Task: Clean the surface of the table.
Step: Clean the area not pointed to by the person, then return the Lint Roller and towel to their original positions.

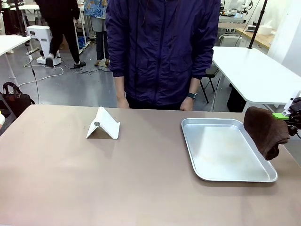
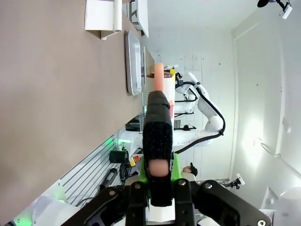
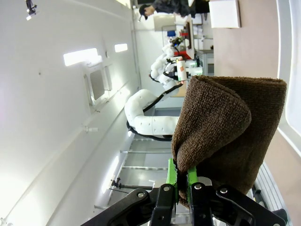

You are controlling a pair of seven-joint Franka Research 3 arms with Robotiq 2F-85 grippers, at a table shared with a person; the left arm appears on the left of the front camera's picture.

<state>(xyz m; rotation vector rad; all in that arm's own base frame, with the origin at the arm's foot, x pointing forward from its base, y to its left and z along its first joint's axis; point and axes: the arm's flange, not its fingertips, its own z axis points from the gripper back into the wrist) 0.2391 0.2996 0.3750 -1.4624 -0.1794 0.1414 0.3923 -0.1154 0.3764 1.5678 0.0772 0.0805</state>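
**Wipe Not Yet Begun**

The right gripper (image 3: 183, 175) is clamped on a folded dark brown terry cloth (image 3: 225, 122), held aloft by the right edge of a shiny rectangular metal tray (image 1: 235, 178). The left gripper (image 2: 159, 176) pinches a pink rod in a black textured sleeve (image 2: 157, 134). The wide matte brown-tan table (image 1: 117, 179) lies below, untouched by the cloth. The next move likely calls for lowering the cloth flat onto it.

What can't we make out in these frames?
- Left wrist view: the black-sleeved pink rod clamped in the left gripper is seen lengthwise, so what tool it is cannot be told.
- Front view: the right gripper is cut off by the right edge, and its fingers are hidden behind the brown cloth it holds.
- Front view: any dirt on the table is too faint to tell.
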